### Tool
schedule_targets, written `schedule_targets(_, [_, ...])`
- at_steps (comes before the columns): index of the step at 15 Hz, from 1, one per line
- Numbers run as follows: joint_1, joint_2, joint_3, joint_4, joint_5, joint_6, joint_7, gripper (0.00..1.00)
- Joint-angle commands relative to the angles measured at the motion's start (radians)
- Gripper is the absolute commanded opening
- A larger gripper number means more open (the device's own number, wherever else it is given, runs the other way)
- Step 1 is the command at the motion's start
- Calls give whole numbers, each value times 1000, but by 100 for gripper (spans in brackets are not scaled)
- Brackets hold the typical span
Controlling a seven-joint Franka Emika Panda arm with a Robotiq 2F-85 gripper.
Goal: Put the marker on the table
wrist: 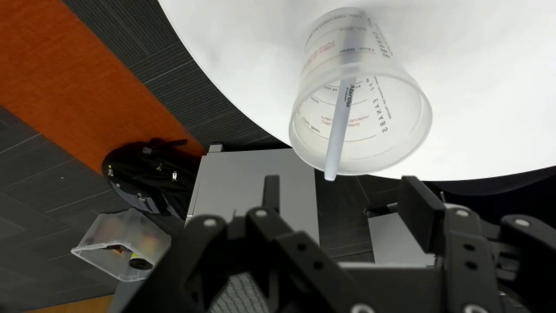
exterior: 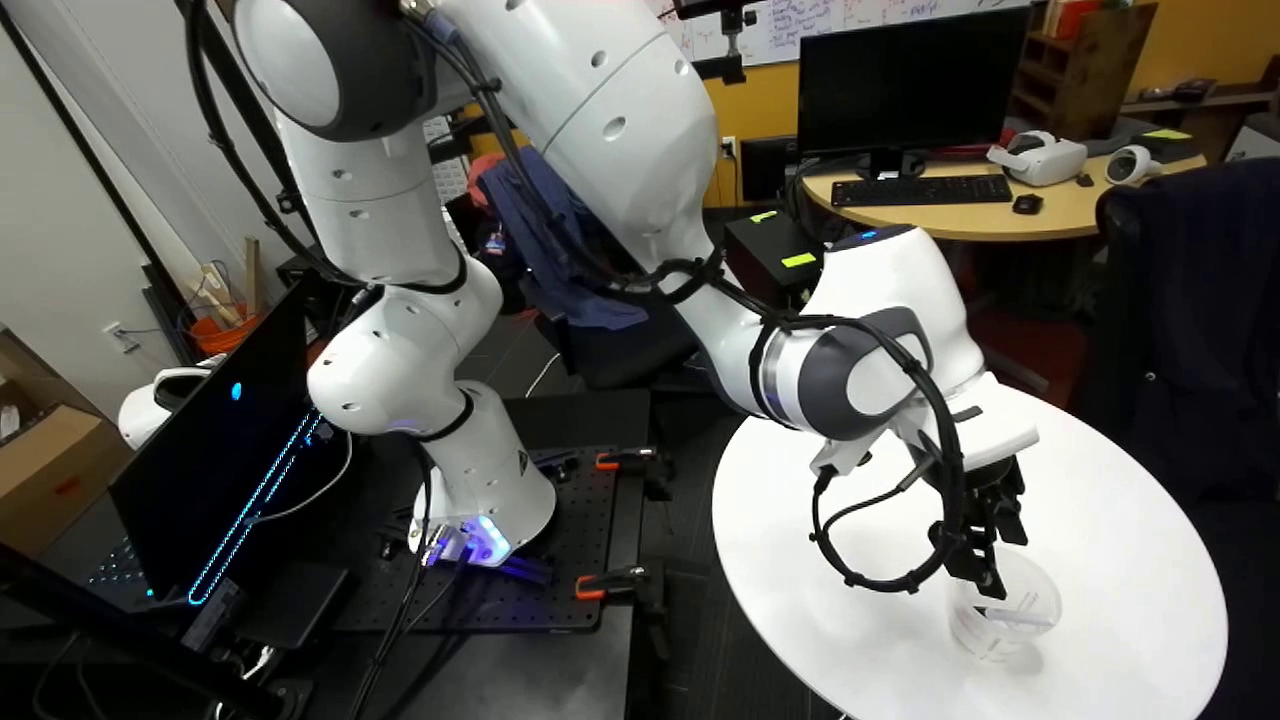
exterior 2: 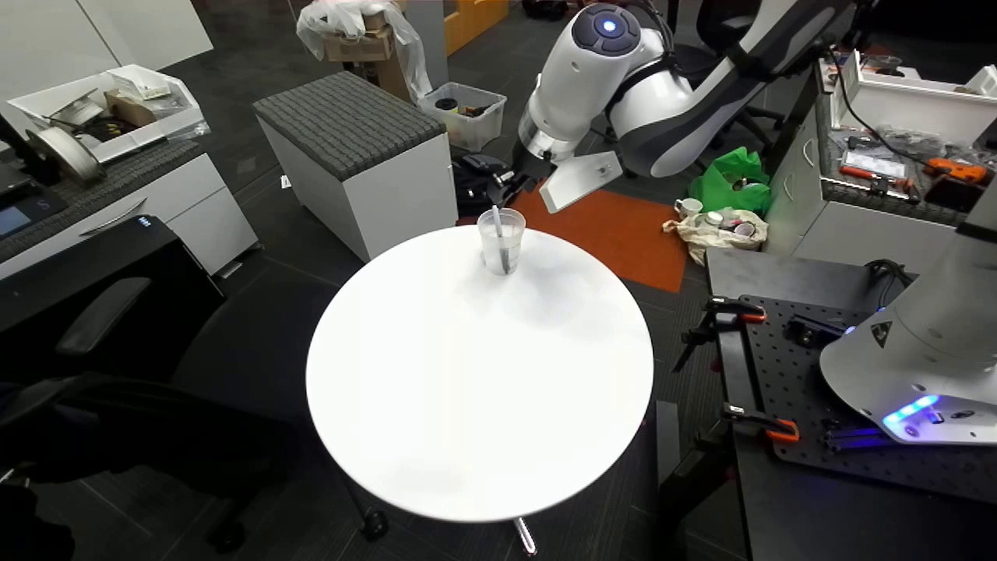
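White table (exterior 2: 477,374); arm (exterior: 630,140) bent, hand (wrist: 345,202) angled down, jaws apart.

There's one marker (wrist: 340,119), one clear cup (wrist: 380,126), one white table (exterior 2: 477,382).

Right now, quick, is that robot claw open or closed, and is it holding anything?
Gripper: open, holding nothing; the marker leans inside the clear cup.
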Motion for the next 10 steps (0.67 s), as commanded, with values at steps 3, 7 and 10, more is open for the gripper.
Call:
schedule_targets(3, [9, 56, 4, 68, 17, -48, 5, 72])
schedule_targets(7, [7, 82, 14, 83, 35, -60, -9, 66])
schedule_targets(10, [5, 95, 25, 89, 59, -72, -19, 64])
